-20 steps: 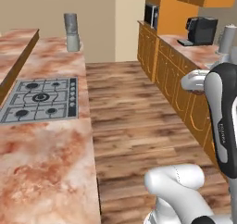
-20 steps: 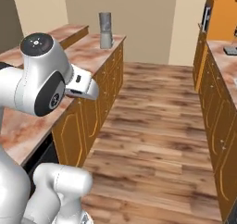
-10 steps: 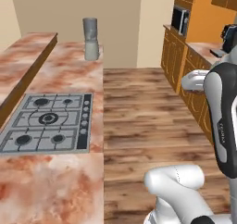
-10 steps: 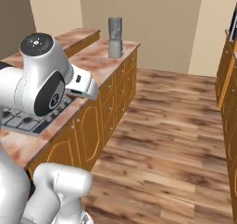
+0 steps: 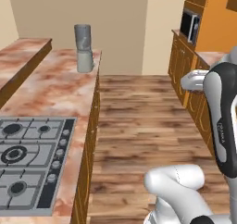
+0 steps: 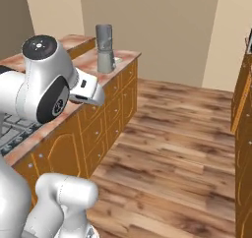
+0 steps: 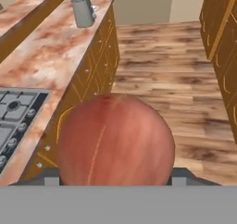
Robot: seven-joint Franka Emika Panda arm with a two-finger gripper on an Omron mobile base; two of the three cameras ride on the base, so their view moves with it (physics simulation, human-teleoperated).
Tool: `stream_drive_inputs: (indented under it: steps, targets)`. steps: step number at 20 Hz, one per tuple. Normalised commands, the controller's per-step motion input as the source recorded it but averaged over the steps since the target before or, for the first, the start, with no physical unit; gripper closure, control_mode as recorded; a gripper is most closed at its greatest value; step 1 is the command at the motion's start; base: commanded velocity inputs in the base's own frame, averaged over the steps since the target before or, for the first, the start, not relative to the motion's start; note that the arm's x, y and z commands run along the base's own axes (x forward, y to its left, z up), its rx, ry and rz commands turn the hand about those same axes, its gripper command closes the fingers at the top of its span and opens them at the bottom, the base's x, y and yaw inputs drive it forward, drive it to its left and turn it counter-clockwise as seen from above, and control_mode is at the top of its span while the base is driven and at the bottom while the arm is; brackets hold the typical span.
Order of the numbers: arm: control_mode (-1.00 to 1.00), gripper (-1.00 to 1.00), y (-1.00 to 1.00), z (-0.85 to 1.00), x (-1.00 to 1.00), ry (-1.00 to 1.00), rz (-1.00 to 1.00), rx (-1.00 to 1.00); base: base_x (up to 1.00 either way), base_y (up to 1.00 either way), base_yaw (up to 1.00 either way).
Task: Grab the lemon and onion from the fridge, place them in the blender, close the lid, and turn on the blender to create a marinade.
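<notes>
Right now the end effector (image 7: 115,183) is grasping the onion (image 7: 115,144). The onion is big, round and reddish-brown in the hand view, sitting between the two dark tips, which it mostly hides. It hangs over the wood floor (image 7: 171,79), just beside the worktop (image 7: 51,61).

The blender (image 5: 84,48) stands far away on the pink stone worktop, near its far end and close to the floor-side edge. In the right base view the blender (image 6: 105,48) is a tall grey jar on a squat base. A small pale thing lies on the worktop touching the base, too small to tell what it is.

Nearer, on the left, a stove (image 5: 28,165) with black burners is set into the worktop. Orange cabinets (image 5: 190,75) run along the right side of the floor, and a microwave (image 5: 190,27) sits above them.
</notes>
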Motion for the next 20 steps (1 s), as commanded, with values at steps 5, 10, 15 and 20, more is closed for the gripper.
stream_drive_inputs:
  steps: [5, 10, 15, 20]
  targets:
    - [1.0, 1.0, 0.0, 0.0, 0.0, 0.0, 0.0, 0.0, 1.0, -0.52, 0.15]
    - [1.0, 1.0, 0.0, 0.0, 0.0, 0.0, 0.0, 0.0, 1.0, -0.48, 0.21]
    - [1.0, 1.0, 0.0, 0.0, 0.0, 0.0, 0.0, 0.0, 1.0, -0.53, 0.24]
    - [1.0, 1.0, 0.0, 0.0, 0.0, 0.0, 0.0, 0.0, 1.0, -0.6, 0.26]
